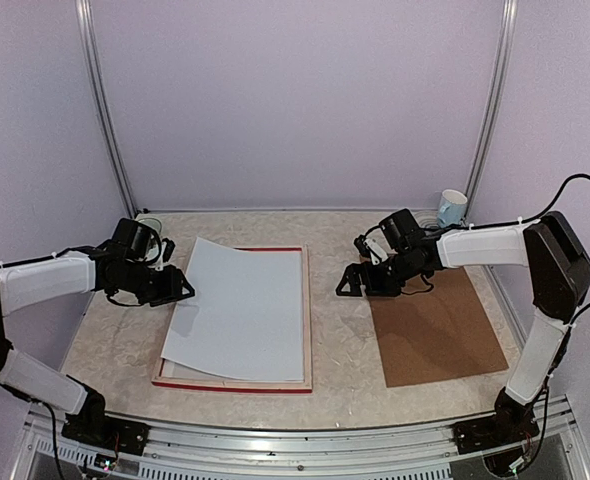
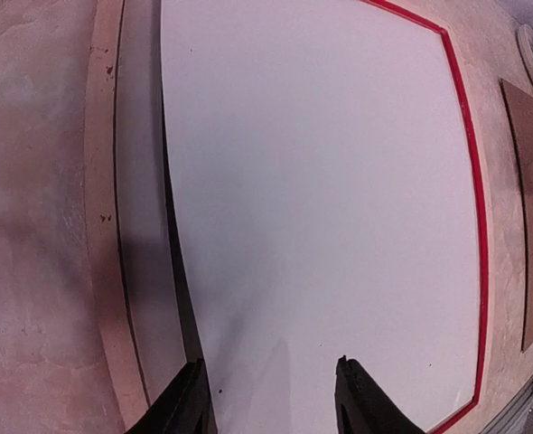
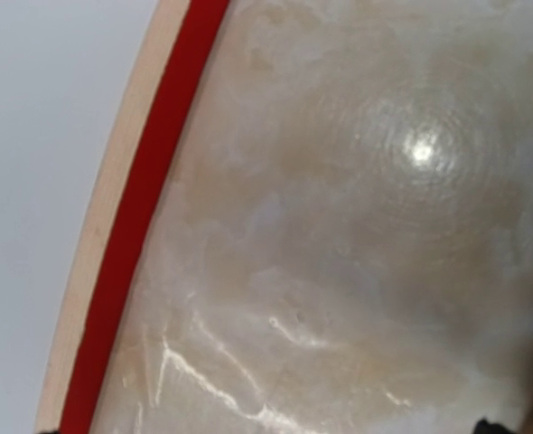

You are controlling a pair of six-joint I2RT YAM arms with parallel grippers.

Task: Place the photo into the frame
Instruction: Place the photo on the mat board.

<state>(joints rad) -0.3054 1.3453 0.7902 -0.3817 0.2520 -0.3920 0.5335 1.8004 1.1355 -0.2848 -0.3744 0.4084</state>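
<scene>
photo [image 1: 243, 305] white-side up, long axis near-far, skewed across frame [image 1: 307, 320]

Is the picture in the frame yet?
Almost. Done: the photo lies white side up on the frame. In hand: the left fingers stand apart at its left edge, not pinching. Left: it sits crooked, a far corner poking over the rail, so it needs nudging flat inside. The right fingers hover open nearby.
</scene>
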